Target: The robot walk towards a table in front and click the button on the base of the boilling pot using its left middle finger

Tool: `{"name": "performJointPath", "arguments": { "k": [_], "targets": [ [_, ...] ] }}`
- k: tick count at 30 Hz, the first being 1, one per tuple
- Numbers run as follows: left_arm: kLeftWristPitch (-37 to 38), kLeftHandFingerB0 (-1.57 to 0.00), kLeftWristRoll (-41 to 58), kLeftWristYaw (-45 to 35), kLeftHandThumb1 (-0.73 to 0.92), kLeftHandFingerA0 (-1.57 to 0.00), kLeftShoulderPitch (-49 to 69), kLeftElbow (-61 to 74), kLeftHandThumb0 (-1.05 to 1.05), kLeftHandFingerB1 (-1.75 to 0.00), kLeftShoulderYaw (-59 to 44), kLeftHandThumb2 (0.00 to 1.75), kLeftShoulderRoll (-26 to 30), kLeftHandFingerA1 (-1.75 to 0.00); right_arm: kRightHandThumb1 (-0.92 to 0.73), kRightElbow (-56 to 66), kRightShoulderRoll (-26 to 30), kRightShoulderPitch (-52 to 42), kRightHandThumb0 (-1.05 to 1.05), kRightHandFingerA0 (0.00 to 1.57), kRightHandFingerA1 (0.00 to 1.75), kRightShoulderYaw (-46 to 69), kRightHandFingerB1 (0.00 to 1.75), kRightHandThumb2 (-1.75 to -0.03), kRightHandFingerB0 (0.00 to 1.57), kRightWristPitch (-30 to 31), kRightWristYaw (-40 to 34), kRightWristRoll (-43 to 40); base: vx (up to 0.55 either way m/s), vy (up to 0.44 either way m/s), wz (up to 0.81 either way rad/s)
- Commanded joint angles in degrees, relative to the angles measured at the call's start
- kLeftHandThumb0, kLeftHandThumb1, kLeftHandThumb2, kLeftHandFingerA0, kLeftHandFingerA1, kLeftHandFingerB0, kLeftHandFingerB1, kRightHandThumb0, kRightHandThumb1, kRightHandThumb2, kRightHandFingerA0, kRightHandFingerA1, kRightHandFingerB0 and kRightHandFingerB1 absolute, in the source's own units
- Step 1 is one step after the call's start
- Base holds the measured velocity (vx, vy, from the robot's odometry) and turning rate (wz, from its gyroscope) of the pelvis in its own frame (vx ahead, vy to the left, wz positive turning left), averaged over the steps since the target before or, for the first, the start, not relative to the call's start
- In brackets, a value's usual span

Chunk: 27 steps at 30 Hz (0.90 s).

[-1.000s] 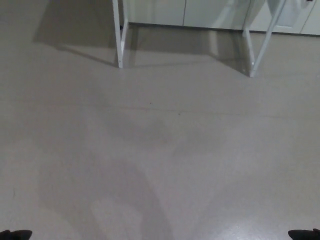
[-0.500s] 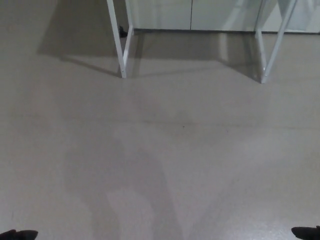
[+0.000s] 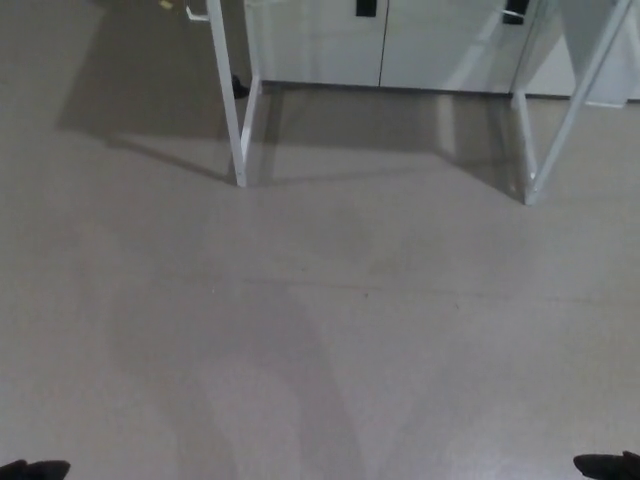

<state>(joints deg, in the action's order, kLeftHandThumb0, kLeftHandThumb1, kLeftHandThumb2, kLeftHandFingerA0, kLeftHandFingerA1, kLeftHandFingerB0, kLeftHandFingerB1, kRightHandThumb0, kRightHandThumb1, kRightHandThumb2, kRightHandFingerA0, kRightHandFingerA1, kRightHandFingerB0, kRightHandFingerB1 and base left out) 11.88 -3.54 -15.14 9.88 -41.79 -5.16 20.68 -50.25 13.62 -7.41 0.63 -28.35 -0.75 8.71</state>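
Note:
The boiling pot and its button do not show in the head view, and neither does the table top. Only the table's white metal legs appear: one pair at upper left point(image 3: 238, 120) and one at upper right point(image 3: 535, 150). A small black part of my left hand point(image 3: 32, 468) peeks in at the bottom left corner. A similar black sliver of my right hand point(image 3: 605, 465) sits at the bottom right corner. Too little of either hand shows to judge its state.
Grey floor point(image 3: 330, 330) stretches from me to the table legs. Behind the legs stand white cabinet doors point(image 3: 320, 45) with dark handles point(image 3: 366, 7). A small dark object point(image 3: 238, 88) lies by the left legs, near the cabinet base.
The whole picture has shifted: the table legs sit lower and look larger, and more of the cabinets shows, so the camera has moved closer. The hands stay at the bottom corners.

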Motion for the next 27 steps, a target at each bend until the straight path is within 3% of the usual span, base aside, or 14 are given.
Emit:
{"name": "performJointPath", "arguments": {
  "k": [1, 5, 6, 7, 9, 10, 11, 13, 14, 23, 26, 27],
  "targets": [
    [0.95, -0.36, -0.27, 0.71, 0.41, -0.47, 0.60, -0.64, -0.32, -0.39, 0.17, 0.60, 0.68, -0.45, -0.44, -0.49, 0.56, -0.09, -0.46, 0.77, 0.42, -0.16, 0.39, -0.53, 0.63, 0.98, -0.52, 0.30, 0.24, -0.118, 0.13],
    [0.51, -0.38, -0.39, 0.47, 0.46, -0.50, 0.16, -1.47, -0.27, -0.34, 0.40, 0.54, 0.94, -0.40, -0.45, -0.47, 0.81, -0.27, -0.44, 0.76, 0.42, -0.63, 0.39, -0.54, 0.62, 0.46, -0.73, 0.82, 0.26, -0.192, 0.26],
    [0.80, -0.36, -0.45, 0.64, 0.40, -0.46, 0.40, -1.65, -0.35, -0.40, 0.42, 0.61, 0.91, -0.45, -0.45, -0.79, 0.73, -0.35, -0.44, 0.76, 0.42, -0.51, 0.39, -0.54, 0.61, 0.13, -0.37, 0.45, 0.31, -0.253, 0.09],
    [0.83, -0.36, -0.63, 0.87, 0.40, -0.46, 0.53, -1.65, -0.35, -0.40, 0.55, 0.61, 0.93, -0.45, -0.38, -1.23, 0.66, -0.30, -0.50, 0.70, 0.53, -0.38, 0.49, -0.70, 0.57, -0.22, -0.03, 0.06, 0.28, -0.399, 0.61],
    [0.53, -0.38, -0.59, 0.90, 0.46, -0.51, 0.57, -1.53, -0.28, -0.34, 0.62, 0.54, 0.90, -0.40, -0.38, -1.53, 0.78, -0.20, -0.50, 0.70, 0.53, -0.51, 0.49, -0.70, 0.57, -0.41, -0.06, 0.21, 0.24, -0.281, 0.43],
    [0.32, -0.36, -0.54, 1.17, 0.40, -0.47, 0.55, -1.75, -0.34, -0.39, 0.54, 0.61, 0.82, -0.45, -0.39, -1.63, 0.85, -0.09, -0.51, 0.69, 0.53, -0.74, 0.49, -0.71, 0.56, -0.07, -0.13, 0.53, 0.19, -0.211, 0.03],
    [0.25, -0.36, -0.34, 1.07, 0.40, -0.47, 0.56, -1.87, -0.34, -0.39, 0.47, 0.60, 0.75, -0.45, -0.45, -1.70, 0.86, -0.04, -0.45, 0.76, 0.42, -0.82, 0.39, -0.54, 0.62, 0.13, -0.27, 0.65, 0.23, -0.158, 0.03],
    [0.47, -0.36, -0.37, 1.12, 0.40, -0.47, 0.57, -2.19, -0.34, -0.39, 0.53, 0.61, 0.71, -0.45, -0.45, -1.83, 0.79, -0.03, -0.44, 0.76, 0.42, -0.76, 0.39, -0.54, 0.62, 0.19, -0.20, 0.43, 0.26, -0.132, -0.02],
    [0.72, -0.36, -0.66, 1.37, 0.40, -0.48, 0.77, -2.28, -0.34, -0.39, 0.69, 0.61, 0.74, -0.45, -0.38, -2.02, 0.80, -0.07, -0.51, 0.69, 0.53, -0.83, 0.49, -0.71, 0.57, 0.02, -0.27, 0.48, 0.26, -0.096, -0.05],
    [1.97, -0.36, -1.57, 2.39, 0.39, -0.49, 1.34, -4.33, -0.37, -0.41, 1.60, 0.63, 1.08, -0.47, -0.39, -3.59, 0.97, 0.03, -0.52, 0.69, 0.53, -2.05, 0.50, -0.72, 0.55, -0.04, -0.67, 1.29, 0.24, 0.100, -0.05],
    [2.50, -0.36, -1.50, 2.32, 0.39, -0.48, 1.30, -4.99, -0.37, -0.41, 1.86, 0.63, 1.37, -0.48, -0.39, -4.06, 0.74, 0.11, -0.50, 0.69, 0.53, -2.17, 0.50, -0.71, 0.56, 0.09, -0.81, 1.14, 0.24, 0.131, 0.04],
    [2.58, -0.36, -1.54, 2.42, 0.39, -0.49, 1.32, -5.17, -0.37, -0.41, 1.96, 0.63, 1.34, -0.48, -0.46, -4.28, 0.73, 0.10, -0.43, 0.76, 0.42, -2.17, 0.39, -0.54, 0.61, 0.05, -0.80, 1.10, 0.18, 0.035, 0.03]
  ]
}}
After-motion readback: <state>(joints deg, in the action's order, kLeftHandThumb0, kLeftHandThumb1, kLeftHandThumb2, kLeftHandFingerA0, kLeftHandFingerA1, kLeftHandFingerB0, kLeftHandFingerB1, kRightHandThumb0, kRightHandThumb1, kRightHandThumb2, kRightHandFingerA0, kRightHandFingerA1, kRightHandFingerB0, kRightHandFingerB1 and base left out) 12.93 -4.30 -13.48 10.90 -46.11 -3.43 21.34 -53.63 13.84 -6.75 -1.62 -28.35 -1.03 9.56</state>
